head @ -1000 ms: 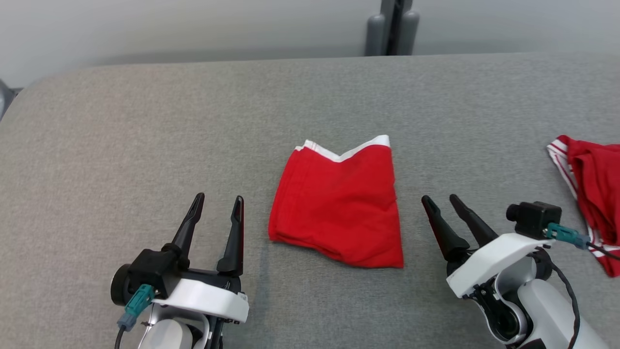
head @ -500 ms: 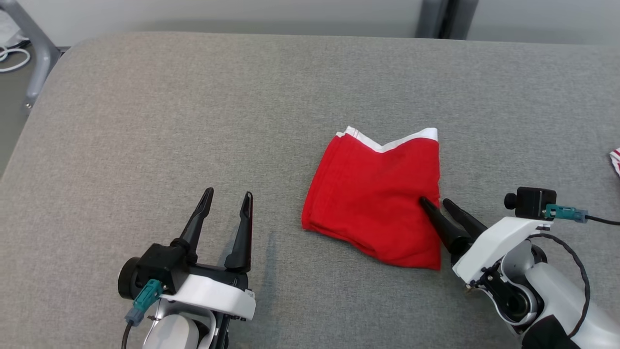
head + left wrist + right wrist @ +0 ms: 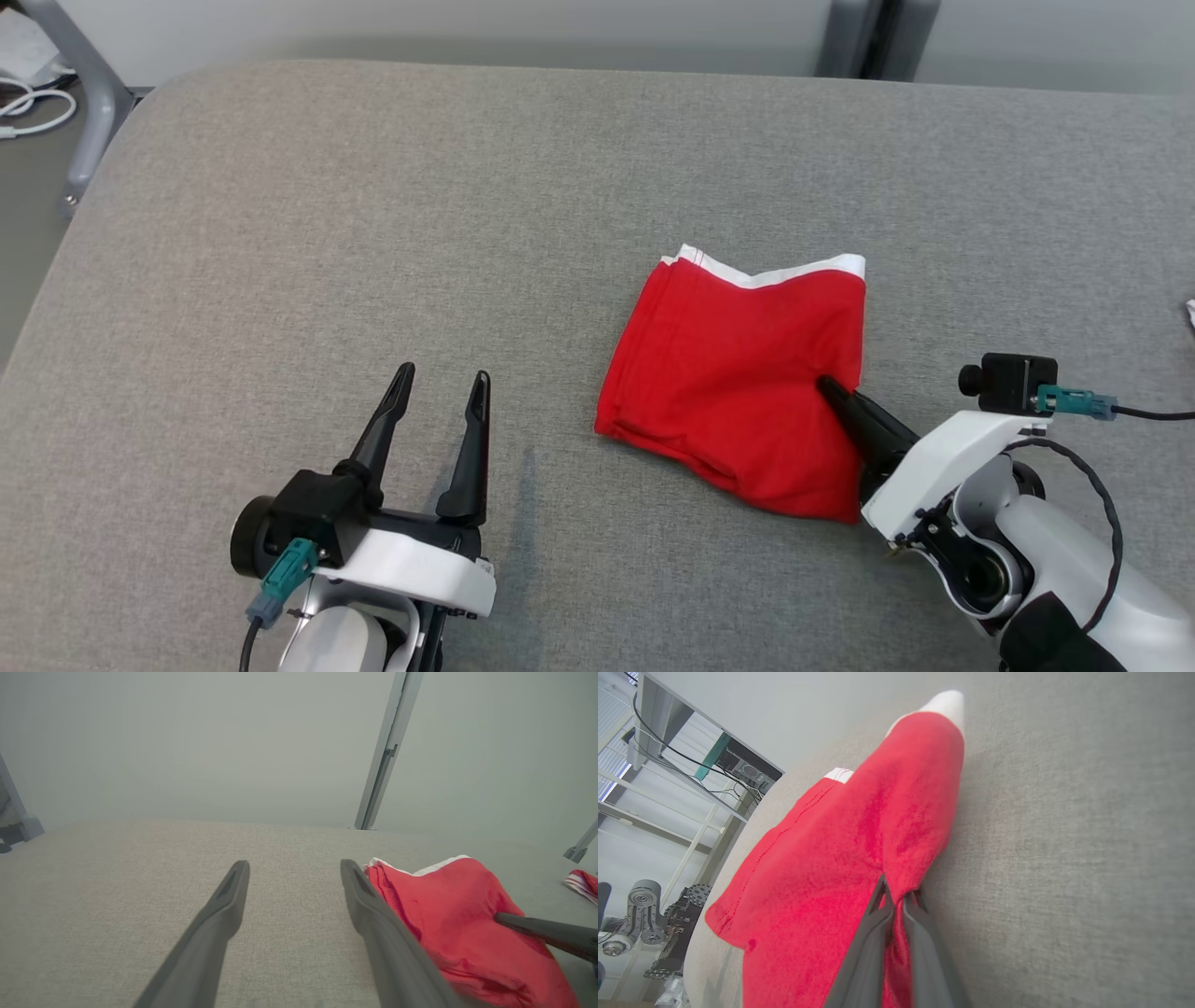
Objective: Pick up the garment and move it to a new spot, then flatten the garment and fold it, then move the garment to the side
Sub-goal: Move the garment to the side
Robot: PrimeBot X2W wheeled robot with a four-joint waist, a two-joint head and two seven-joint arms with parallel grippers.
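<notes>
Two grippers sit over the near part of the bench [image 3: 373, 187]. The right gripper [image 3: 829, 387] is pressed together on the right edge of the garment [image 3: 738, 373], pinching a small ridge of red cloth between its fingers; the right wrist view shows the fabric puckered at the tips. The garment is folded, red with a white band along its far side, and lies right of the bench's middle. The left gripper [image 3: 443, 375] is spread and holds nothing, over bare bench left of the garment and apart from it. Another red, white-striped cloth [image 3: 581, 882] lies toward the bench's right edge.
</notes>
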